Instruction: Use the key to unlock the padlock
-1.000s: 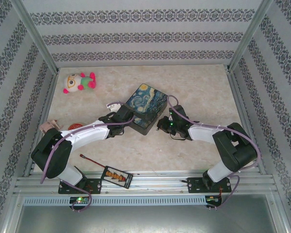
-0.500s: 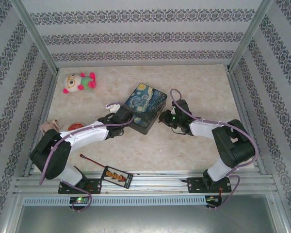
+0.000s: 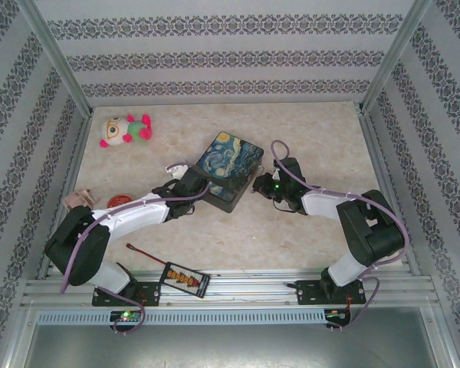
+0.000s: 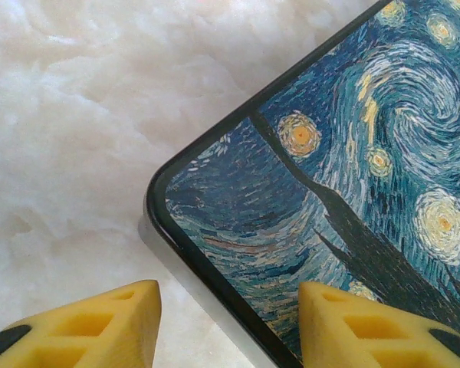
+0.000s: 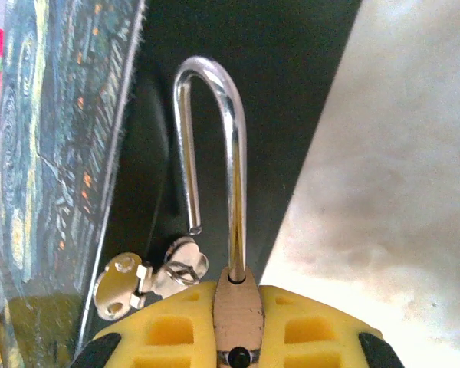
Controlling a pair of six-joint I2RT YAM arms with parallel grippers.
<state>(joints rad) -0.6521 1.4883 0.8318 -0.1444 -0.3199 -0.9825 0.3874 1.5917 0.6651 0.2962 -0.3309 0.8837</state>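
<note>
From above, the left gripper [image 3: 190, 182] is hovering at the near-left corner of the starry tin box [image 3: 230, 165], and the right gripper [image 3: 259, 186] is pressing close to its right side.

On the left wrist camera, the yellow fingers [image 4: 84, 326] are standing apart, straddling the tin's rim without clamping it.

On the right wrist camera, the gripper [image 5: 238, 310] is clamping the brass padlock [image 5: 234, 192] against the tin's dark wall. Its shackle is standing up with one end free, and a silvery key [image 5: 119, 285] is hanging just beside it.
</note>
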